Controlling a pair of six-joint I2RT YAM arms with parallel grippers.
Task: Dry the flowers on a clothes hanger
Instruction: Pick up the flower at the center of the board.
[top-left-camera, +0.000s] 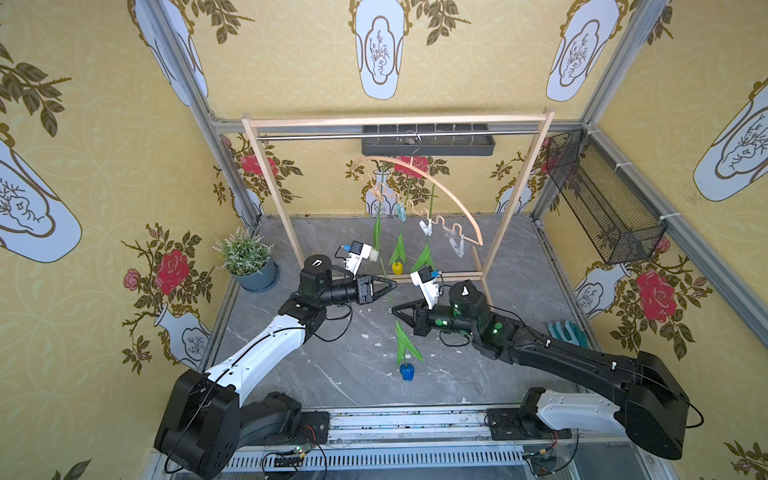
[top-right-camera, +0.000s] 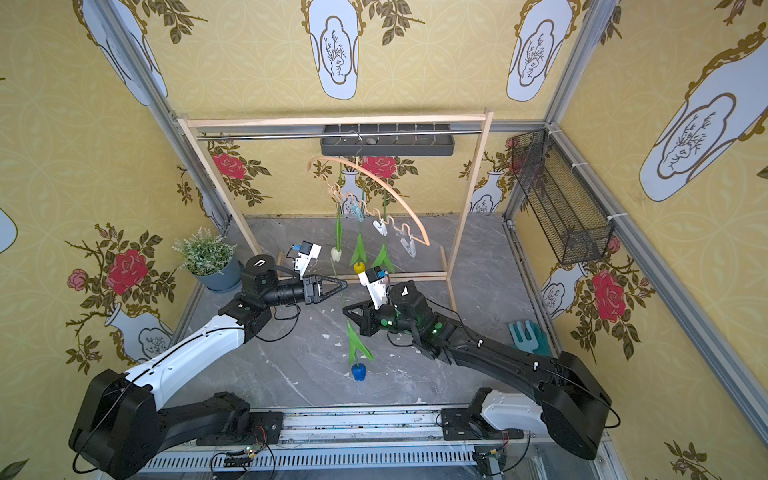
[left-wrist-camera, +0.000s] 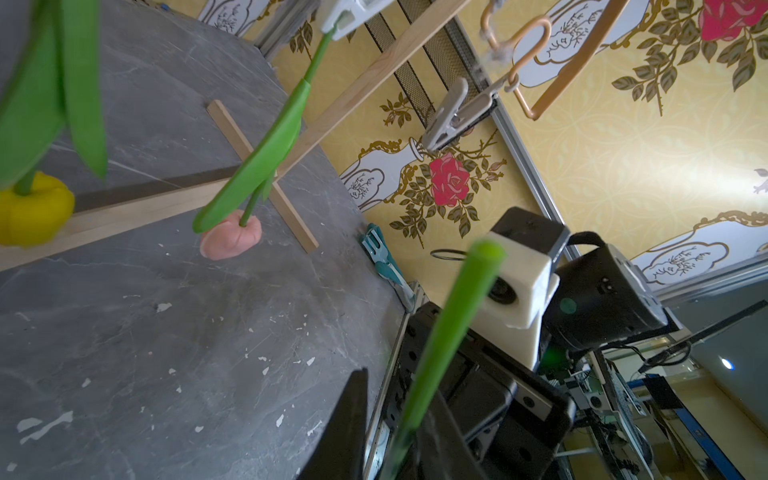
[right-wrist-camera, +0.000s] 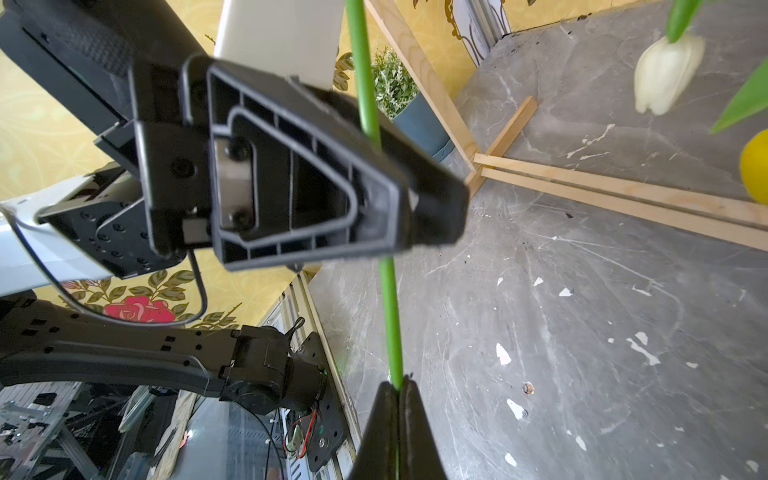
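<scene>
The clothes hanger (top-left-camera: 446, 189) hangs tilted from the rack rail. White (top-left-camera: 375, 254), yellow (top-left-camera: 397, 268) and pink (left-wrist-camera: 230, 239) flowers hang head down from its pegs. One peg (left-wrist-camera: 453, 116) at the lower end holds nothing. My right gripper (right-wrist-camera: 397, 388) is shut on the stem of the blue tulip (top-left-camera: 407, 371), whose head dangles below it above the floor. My left gripper (left-wrist-camera: 399, 390) stands higher on the same stem (left-wrist-camera: 449, 332). Its jaws are narrowly apart, with the stem against one finger and a gap to the other.
The wooden rack frame (top-left-camera: 399, 121) stands at the back, its base bars (right-wrist-camera: 602, 187) on the grey floor. A potted plant (top-left-camera: 249, 257) is at the left. A wire basket (top-left-camera: 602, 199) hangs on the right wall, with teal gloves (top-left-camera: 567, 332) below.
</scene>
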